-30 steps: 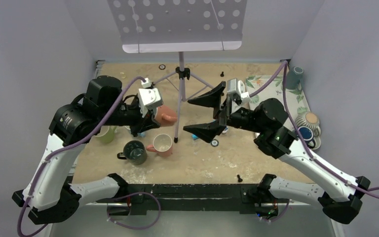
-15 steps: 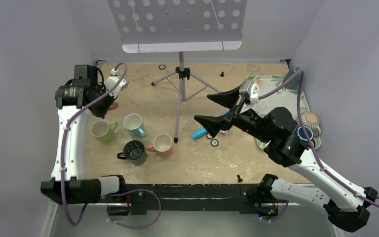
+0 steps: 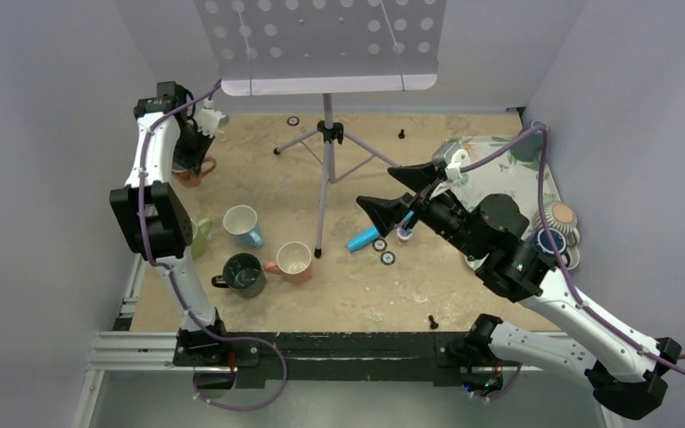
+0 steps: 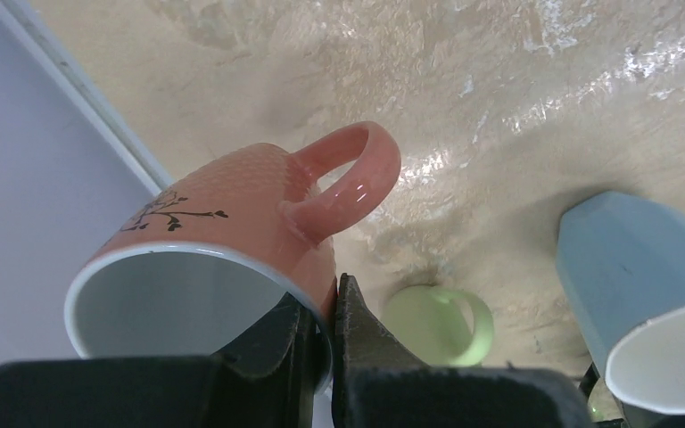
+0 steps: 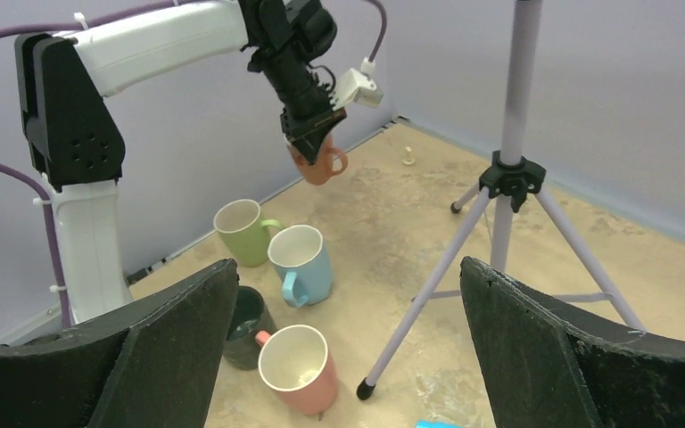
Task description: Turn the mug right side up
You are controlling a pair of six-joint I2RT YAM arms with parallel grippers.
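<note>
I'm swinging my left end effector (image 4: 332,299), clamped on the rim of the pink mug (image 4: 232,201), over to the desk (image 3: 357,290)'s far-left corner, right end effector (image 5: 348,276) hanging wide open.

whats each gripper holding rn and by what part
The left gripper is shut on the pink mug, pinching its wall at the rim beside the handle, one finger inside and one outside. The right gripper is open and holds nothing.

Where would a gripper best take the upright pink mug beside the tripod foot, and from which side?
Probably the near rim wall, pinched from above with one finger inside. The pink mug stands upright, mouth open; the dark mug crowds its handle side and the tripod foot the opposite side.
</note>
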